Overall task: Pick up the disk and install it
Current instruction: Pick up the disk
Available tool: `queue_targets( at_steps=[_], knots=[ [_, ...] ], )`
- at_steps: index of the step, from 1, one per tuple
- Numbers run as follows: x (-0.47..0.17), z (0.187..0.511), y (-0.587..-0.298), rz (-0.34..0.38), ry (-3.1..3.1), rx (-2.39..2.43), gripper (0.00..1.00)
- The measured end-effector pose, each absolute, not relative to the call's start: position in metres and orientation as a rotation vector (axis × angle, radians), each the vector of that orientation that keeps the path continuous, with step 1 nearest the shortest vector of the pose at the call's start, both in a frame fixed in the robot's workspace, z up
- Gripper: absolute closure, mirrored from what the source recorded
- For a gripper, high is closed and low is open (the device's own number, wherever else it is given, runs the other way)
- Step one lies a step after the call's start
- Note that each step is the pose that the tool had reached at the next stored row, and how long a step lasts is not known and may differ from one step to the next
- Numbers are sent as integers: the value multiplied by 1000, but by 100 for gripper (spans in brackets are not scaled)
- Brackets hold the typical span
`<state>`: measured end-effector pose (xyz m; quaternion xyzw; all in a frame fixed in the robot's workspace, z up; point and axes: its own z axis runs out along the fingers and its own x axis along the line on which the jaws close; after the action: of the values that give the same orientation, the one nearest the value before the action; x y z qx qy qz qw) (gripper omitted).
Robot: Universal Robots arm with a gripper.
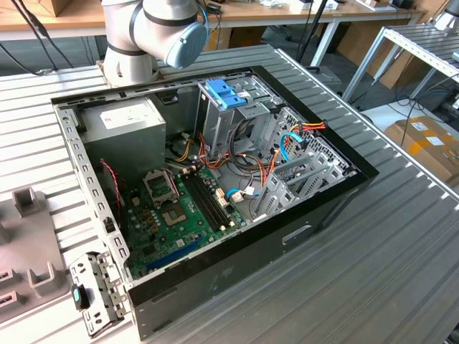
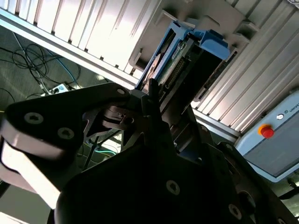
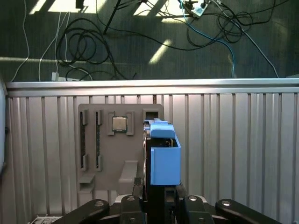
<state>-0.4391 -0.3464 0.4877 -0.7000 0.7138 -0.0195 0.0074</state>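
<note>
Matt ribbed metal table [image 1: 401,251], smooth blue plastic round the disk [image 3: 166,161]

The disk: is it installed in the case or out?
Out: the disk is held on edge above the grey holder on the table, by the gripper.

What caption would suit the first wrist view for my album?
Gripper holding the blue-framed disk on edge above a grey parts tray.

Grey arm [image 1: 154,32], blue-capped joint, in the exterior view; black gripper [image 3: 156,207] in both wrist views
</note>
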Motion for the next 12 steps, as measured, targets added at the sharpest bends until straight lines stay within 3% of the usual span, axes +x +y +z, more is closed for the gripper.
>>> queue_targets(
  at_steps=[12],
  knots=[
    [-439, 498, -346, -61, 2232, -2189, 65]
  ],
)
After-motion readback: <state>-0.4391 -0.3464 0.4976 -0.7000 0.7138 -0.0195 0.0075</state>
